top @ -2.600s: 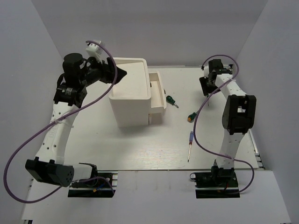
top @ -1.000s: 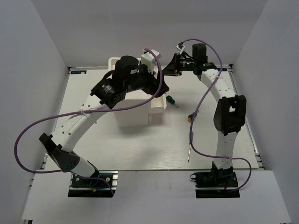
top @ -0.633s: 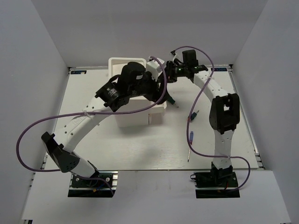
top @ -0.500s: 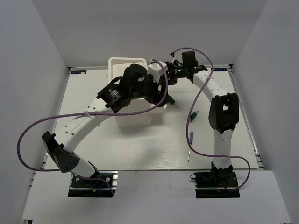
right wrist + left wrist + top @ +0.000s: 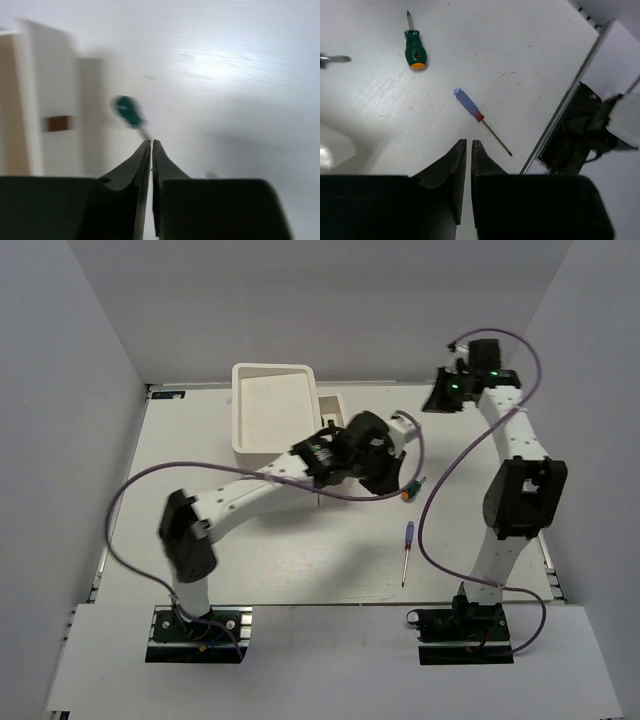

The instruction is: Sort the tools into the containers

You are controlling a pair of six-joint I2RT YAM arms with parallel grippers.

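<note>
The tall white bin stands at the back left of centre, and the narrow white bin shows beside it, partly behind my left arm. My left gripper hangs shut and empty over the table just right of the bins. Below it lie the orange-green stubby screwdriver and the slim blue-handled screwdriver. My right gripper is shut and empty at the far right. Its blurred view shows the green screwdriver on the table near the bins.
The left arm stretches low across the front of the bins. A metal rail and the right arm's base edge the table beyond the blue screwdriver. A bare metal shaft tip pokes in at the left of the left wrist view.
My left arm swung from above the bins to the right and lower over the table, and its jaws closed. My right arm drew back from the bins to the far right corner, jaws shut.
</note>
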